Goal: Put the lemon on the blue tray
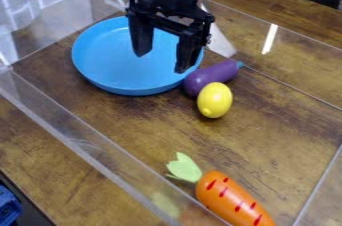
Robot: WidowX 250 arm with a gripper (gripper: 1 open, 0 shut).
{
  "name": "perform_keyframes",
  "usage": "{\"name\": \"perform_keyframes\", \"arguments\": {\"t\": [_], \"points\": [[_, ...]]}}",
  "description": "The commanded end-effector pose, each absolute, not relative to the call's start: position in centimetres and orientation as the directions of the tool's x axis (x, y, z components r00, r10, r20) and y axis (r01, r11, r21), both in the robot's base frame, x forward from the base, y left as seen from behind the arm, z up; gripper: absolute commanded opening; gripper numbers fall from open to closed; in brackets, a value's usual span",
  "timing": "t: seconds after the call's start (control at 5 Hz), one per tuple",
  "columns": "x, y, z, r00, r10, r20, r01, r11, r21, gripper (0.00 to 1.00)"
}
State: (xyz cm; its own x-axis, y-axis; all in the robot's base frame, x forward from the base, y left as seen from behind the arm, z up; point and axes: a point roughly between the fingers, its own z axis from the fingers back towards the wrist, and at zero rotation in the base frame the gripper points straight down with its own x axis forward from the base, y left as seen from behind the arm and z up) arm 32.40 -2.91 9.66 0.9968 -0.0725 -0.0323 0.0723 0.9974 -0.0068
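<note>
You've got a purple eggplant just beside the dish rim, lying at a slant, its green stem end toward the upper right of the view. Orange carrot sits at the bottom, right of center, leafy pale-green top pointing up and left, dark marks across the body. It's well apart from the eggplant. Both lie on the brown wood-look table. Clear see-through edging runs diagonally on your left, from upper left down to bottom center. Bottom-left corner: you have a blue object, cut off by the frame, can't tell what.
</note>
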Motion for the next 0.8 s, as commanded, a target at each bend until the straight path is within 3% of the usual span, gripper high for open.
{"name": "perform_keyframes", "arguments": {"t": [0.0,0.4,0.6], "points": [[33.3,-4.1,11.1,0.992,-0.127,0.024,0.128,0.992,-0.015,1.0],[34.4,-8.7,10.0,0.991,-0.125,0.042,0.126,0.992,-0.02,1.0],[34.5,-9.0,7.8,0.986,-0.161,0.04,0.162,0.987,-0.017,1.0]]}}
